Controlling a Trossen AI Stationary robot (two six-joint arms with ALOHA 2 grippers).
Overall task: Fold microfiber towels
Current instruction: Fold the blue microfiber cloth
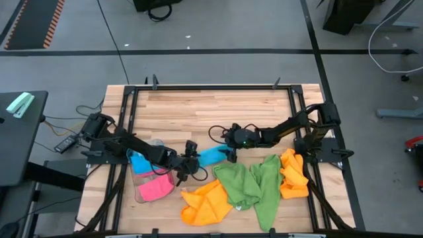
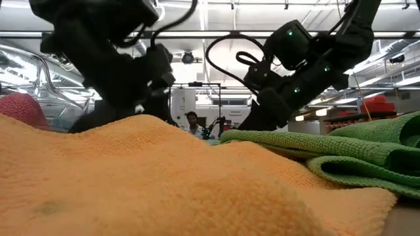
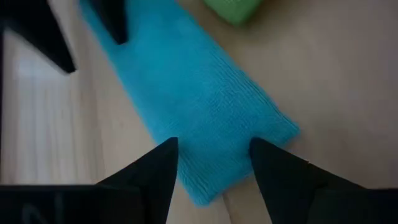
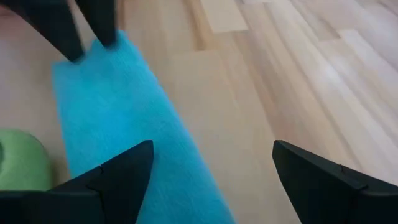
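I am working in a big robotics lab or workshop hall, not in a home. Grey concrete floor (image 1: 218,26) marked with dark tape lines is lying around my wooden table (image 1: 198,109), and other dark equipment stands are standing near it. Behind the table, long ceiling lights (image 2: 216,6) are shining, and a person (image 2: 192,122) is standing far back among more machines.

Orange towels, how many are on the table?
2. One orange towel lies at the table's front edge, left of the green ones. The other orange towel is bunched at the right side, by the right arm's base. More could hide underneath.
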